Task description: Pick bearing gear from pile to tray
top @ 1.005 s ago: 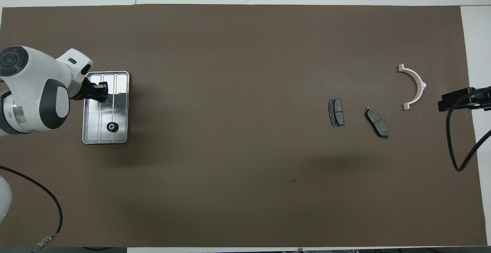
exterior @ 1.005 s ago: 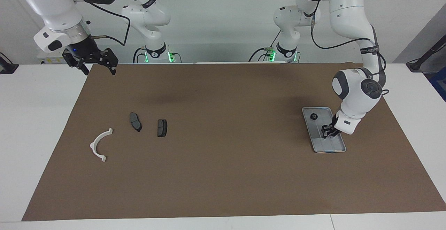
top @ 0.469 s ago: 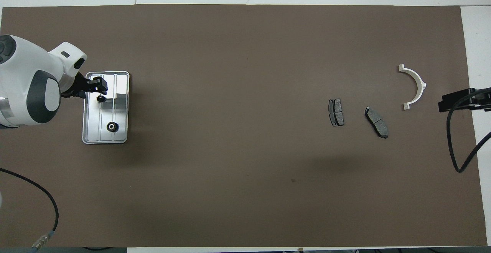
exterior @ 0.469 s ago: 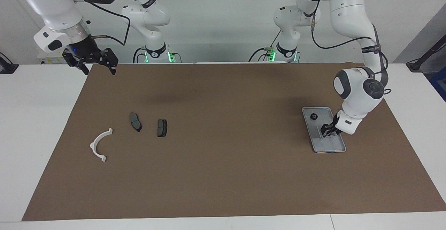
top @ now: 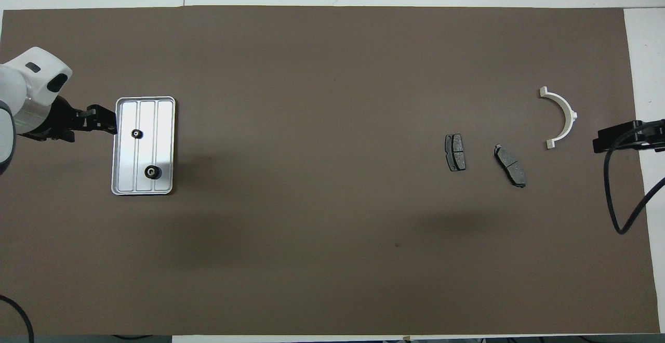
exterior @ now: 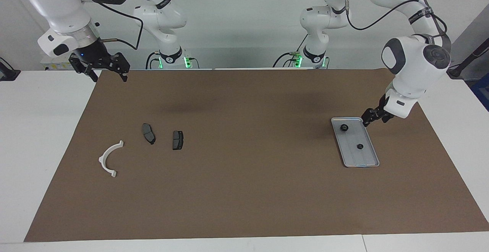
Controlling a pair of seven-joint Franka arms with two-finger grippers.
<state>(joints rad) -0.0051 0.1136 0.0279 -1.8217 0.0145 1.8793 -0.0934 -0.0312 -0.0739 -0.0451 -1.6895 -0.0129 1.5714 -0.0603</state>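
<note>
Toward the left arm's end of the brown mat (exterior: 244,191), the tray (exterior: 369,162) holds two black bearing gears (exterior: 359,146), one nearer the robots (top: 151,172). Both views show the left gripper (exterior: 376,115) raised beside the tray's corner, empty; its fingers are spread. The right gripper (exterior: 103,67), jaws spread and empty, waits over the mat's side edge; overhead it is a dark sliver. Brake pads (top: 455,152) and a white bracket (top: 560,117) lie apart. White walls stand past the table (exterior: 34,137).
</note>
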